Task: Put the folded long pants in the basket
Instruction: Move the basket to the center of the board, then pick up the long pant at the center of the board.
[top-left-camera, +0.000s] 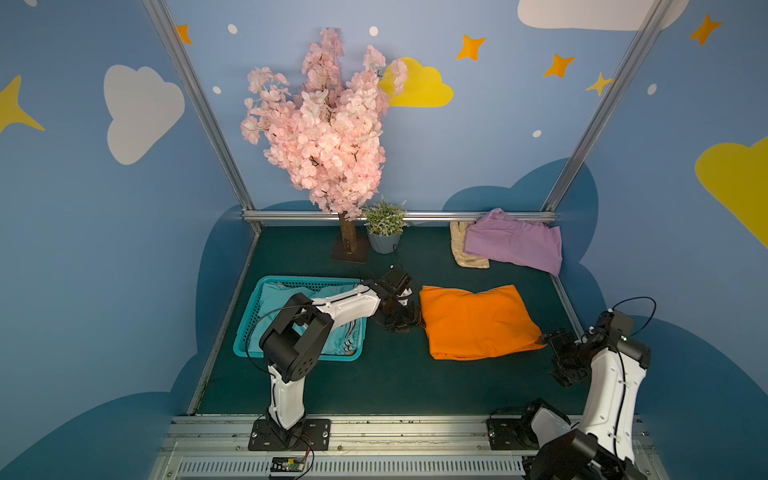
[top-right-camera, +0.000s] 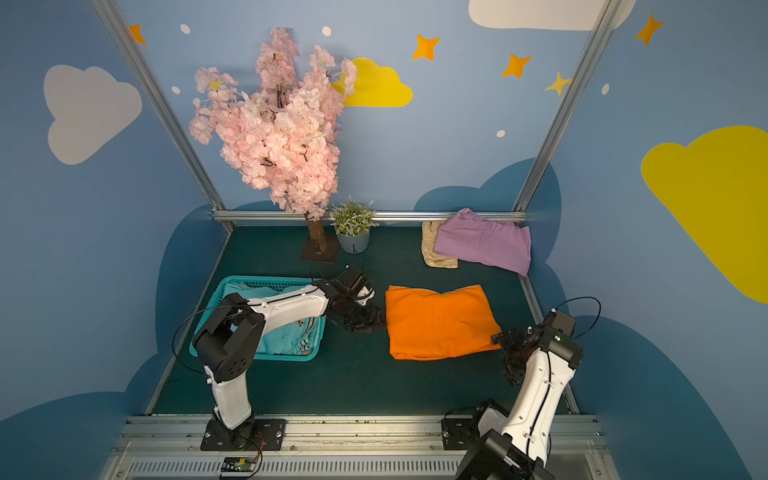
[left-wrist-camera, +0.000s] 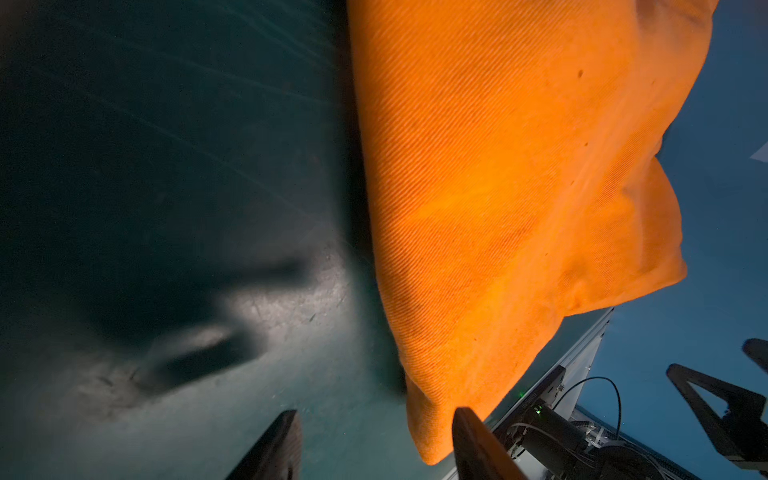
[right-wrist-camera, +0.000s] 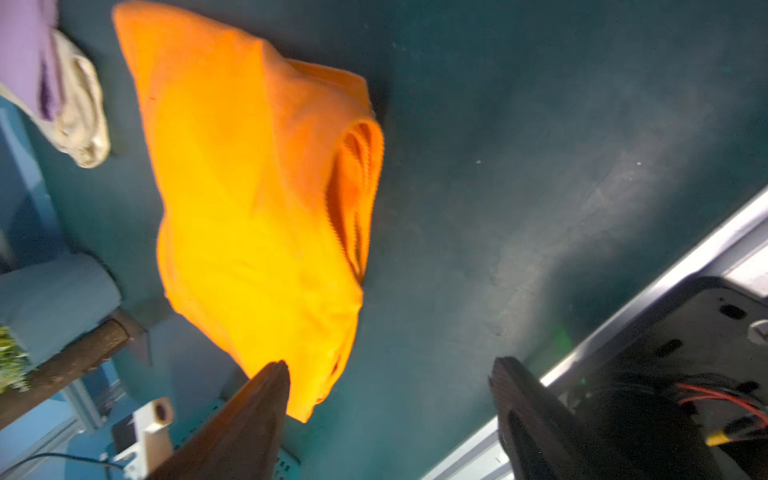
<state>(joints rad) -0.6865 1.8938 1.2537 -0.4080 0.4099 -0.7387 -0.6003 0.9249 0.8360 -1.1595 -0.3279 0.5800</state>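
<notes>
Green desk (top-left-camera: 374, 386), sky-painted walls (top-left-camera: 498, 166): the left end effector (left-wrist-camera: 376, 411) and right end effector (right-wrist-camera: 390, 361) gape, apparently empty, at opposite edges of the orange pants (top-left-camera: 478, 324); a lopsided pinch could unfold them.

1. The widest bare stretch of bench (top-left-camera: 374, 382) lies at 6 o'clock, in front of the orange pants (top-left-camera: 478, 322).
2. At 9 o'clock the left arm (top-left-camera: 345, 301) reaches across the basket (top-left-camera: 307, 278), covering much of its opening from above.
3. Between the basket and the orange pants the narrow gap is filled by the left tool (top-left-camera: 415, 321).
4. At 12 o'clock the tree trunk (top-left-camera: 348, 237) and potted plant (top-left-camera: 384, 228) stand just beside each other.
5. At 1 o'clock the lilac pants (top-left-camera: 515, 245) and cream cloth (top-left-camera: 467, 251) fill the corner; a bare strip separates them from the orange pants.
</notes>
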